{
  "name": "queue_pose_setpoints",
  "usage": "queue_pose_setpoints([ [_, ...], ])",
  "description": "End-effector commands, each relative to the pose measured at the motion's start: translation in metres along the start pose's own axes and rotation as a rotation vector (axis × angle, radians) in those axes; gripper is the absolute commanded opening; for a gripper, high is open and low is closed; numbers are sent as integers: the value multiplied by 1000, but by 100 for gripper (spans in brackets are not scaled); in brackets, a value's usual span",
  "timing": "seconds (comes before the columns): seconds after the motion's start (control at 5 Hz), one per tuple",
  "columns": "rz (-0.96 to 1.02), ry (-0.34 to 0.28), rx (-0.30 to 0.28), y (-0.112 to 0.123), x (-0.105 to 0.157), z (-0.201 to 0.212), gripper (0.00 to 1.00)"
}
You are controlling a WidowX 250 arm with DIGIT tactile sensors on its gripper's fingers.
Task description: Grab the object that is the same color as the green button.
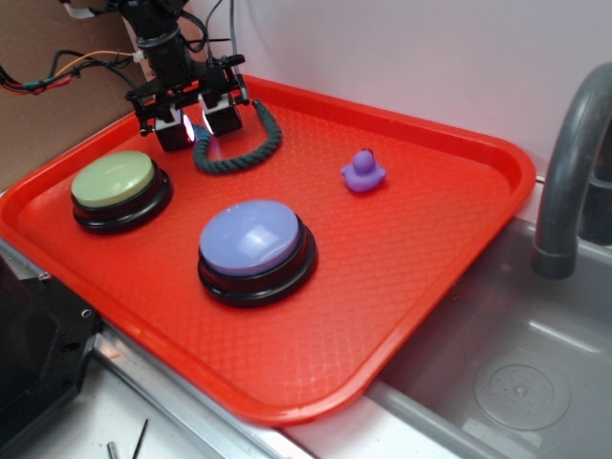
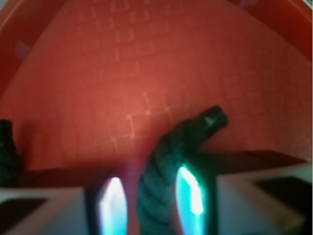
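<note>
The object, a dark green twisted rope (image 1: 256,156), lies curved on the red tray (image 1: 430,249) near its back left corner. My gripper (image 1: 198,134) is lowered over the rope's left end, one finger on each side. In the wrist view the rope (image 2: 164,161) runs up between the two glowing pads. It touches the right pad (image 2: 191,196) and a thin gap shows beside the left pad (image 2: 113,203), so the gripper (image 2: 152,203) is open around it. The green button (image 1: 113,180), pale yellow-green on a black base, sits to the front left of the gripper.
A lavender-blue button (image 1: 251,237) stands mid-tray, and a small purple duck (image 1: 363,171) sits to the right of the rope. The tray's raised rim is close behind the gripper. A grey sink (image 1: 516,382) and faucet (image 1: 569,172) lie to the right.
</note>
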State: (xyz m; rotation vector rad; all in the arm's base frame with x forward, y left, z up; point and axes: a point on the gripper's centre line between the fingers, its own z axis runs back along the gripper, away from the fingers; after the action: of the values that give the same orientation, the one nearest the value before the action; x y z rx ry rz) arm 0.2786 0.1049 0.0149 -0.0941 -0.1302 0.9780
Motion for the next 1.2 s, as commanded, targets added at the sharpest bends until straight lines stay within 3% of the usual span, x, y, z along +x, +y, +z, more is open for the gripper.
queue_pose_setpoints([
  [0.0, -190, 40, 58, -15, -4, 12, 0],
  [0.4, -447, 21, 50, -48, -33, 83, 0],
  [0.6, -539, 30, 13, -68, -63, 124, 0],
  [0.8, -604, 17, -49, -75, -86, 166, 0],
  [1.0, -622, 81, -127, -72, -96, 201, 0],
])
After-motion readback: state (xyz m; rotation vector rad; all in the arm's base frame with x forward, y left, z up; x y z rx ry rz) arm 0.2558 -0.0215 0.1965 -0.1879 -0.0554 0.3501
